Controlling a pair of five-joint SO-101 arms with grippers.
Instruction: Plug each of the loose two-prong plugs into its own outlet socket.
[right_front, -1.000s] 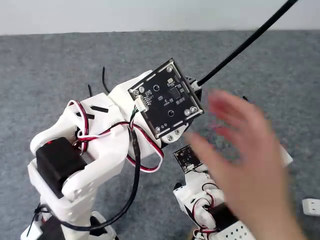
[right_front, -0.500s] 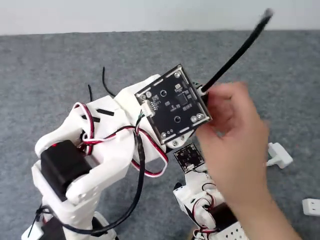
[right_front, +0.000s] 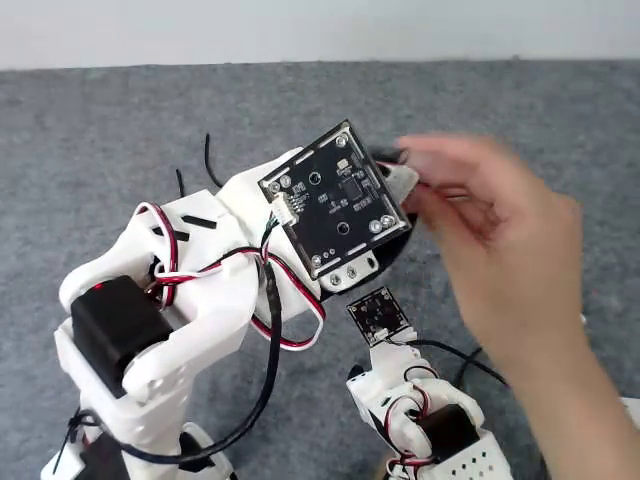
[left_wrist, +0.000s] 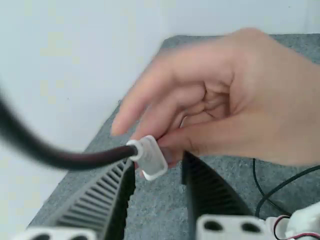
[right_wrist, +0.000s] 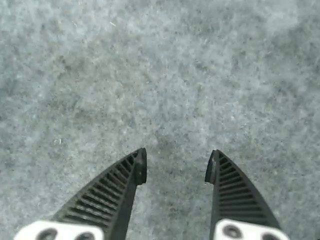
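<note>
A person's hand (left_wrist: 220, 115) holds a white two-prong plug (left_wrist: 149, 156) with a thick black cable (left_wrist: 55, 152) between the tips of my left gripper (left_wrist: 159, 165). That gripper is open, and the plug sits close to one finger without being clamped. From above, the hand (right_front: 500, 250) and the plug (right_front: 402, 180) sit just past the raised left arm's camera board (right_front: 335, 200). My right gripper (right_wrist: 177, 160) is open and empty, hanging over bare grey carpet (right_wrist: 150, 75).
The right arm's small camera board (right_front: 378, 313) sits low near the front edge of the high view. A thin black cable (right_front: 455, 357) runs on the carpet beside it. Two thin black wires (right_front: 208, 160) stick up behind the left arm.
The hand has shifted up and to the right beside the left arm's board. The black cable that slanted toward the upper right has dropped out of sight. The left arm wobbled slightly.
</note>
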